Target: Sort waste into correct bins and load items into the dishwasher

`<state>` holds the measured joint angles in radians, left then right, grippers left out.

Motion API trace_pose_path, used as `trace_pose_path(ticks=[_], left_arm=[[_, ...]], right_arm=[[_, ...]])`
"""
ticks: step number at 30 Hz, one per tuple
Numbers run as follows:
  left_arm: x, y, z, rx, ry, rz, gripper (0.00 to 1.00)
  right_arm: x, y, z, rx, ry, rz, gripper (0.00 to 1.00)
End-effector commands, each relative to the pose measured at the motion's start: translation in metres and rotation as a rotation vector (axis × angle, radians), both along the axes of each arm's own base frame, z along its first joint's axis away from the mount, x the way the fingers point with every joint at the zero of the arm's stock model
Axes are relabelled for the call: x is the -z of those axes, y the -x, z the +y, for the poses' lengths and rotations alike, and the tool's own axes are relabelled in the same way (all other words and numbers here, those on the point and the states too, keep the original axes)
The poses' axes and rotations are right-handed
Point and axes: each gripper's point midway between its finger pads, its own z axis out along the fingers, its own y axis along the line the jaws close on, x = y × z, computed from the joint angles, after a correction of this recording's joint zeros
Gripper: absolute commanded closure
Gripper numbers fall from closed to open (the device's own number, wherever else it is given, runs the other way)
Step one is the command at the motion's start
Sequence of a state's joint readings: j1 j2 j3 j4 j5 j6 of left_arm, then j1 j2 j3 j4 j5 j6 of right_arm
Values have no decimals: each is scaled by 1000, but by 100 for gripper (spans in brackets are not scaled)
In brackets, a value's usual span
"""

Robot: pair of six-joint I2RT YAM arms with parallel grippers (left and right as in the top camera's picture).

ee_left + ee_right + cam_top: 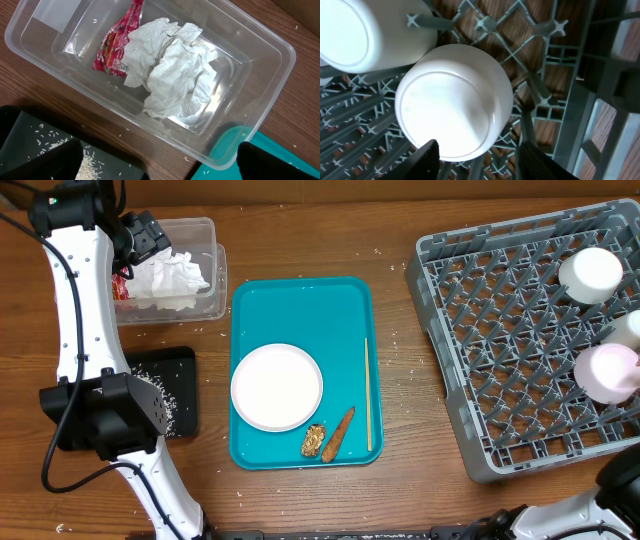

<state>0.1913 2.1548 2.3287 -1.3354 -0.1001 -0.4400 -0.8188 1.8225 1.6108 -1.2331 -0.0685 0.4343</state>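
Observation:
My left gripper (pixel 160 167) is open and empty, above the near rim of a clear plastic bin (pixel 280 50) holding a crumpled white napkin (pixel 175 70) and a red wrapper (pixel 117 45). Overhead, that gripper (pixel 148 235) is at the bin (pixel 215 280) at the back left. A teal tray (pixel 300 310) in the middle holds a white plate (pixel 277 387), a chopstick (pixel 367 395), a carrot piece (pixel 338 435) and a brown scrap (pixel 313 440). My right gripper (pixel 480 162) is open just above an upturned pale cup (pixel 452 100) in the grey rack (pixel 470 340).
A black tray with scattered rice (pixel 175 390) lies left of the teal tray, also in the left wrist view (pixel 30 135). The rack holds a white cup (pixel 590 273), a second white cup (pixel 605 372) and another white item (pixel 628 328). Rice grains dot the wooden table.

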Motion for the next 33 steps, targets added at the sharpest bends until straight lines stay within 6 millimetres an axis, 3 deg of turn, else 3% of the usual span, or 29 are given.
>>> trace_pose_path(ticks=[1, 7, 12, 14, 15, 17, 20, 25, 33], left_arm=[[-12, 2, -4, -5, 4, -28, 0], [-12, 2, -4, -5, 3, -28, 0], [-12, 2, -4, -5, 3, -28, 0], [-12, 2, -4, -5, 3, -28, 0], [-12, 2, -4, -5, 3, -28, 0], [-12, 2, -4, -5, 4, -28, 0], [-12, 2, -4, -5, 3, -28, 0], [-12, 2, -4, -5, 3, -28, 0], [-12, 2, -4, -5, 3, -28, 0]], right_arm=[[-29, -11, 12, -35, 76, -39, 46], [-34, -69, 96, -377, -17, -150, 48], [-39, -114, 185, -763, 34, -199, 45], [-42, -133, 227, -934, 74, -241, 28], [-42, -139, 243, -995, 93, -255, 16], [-39, -151, 270, -1079, 142, -262, 2], [-26, -163, 307, -1172, 188, -247, 0], [2, -163, 342, -1263, 159, -197, 0], [40, -155, 340, -1277, 127, -67, 0]])
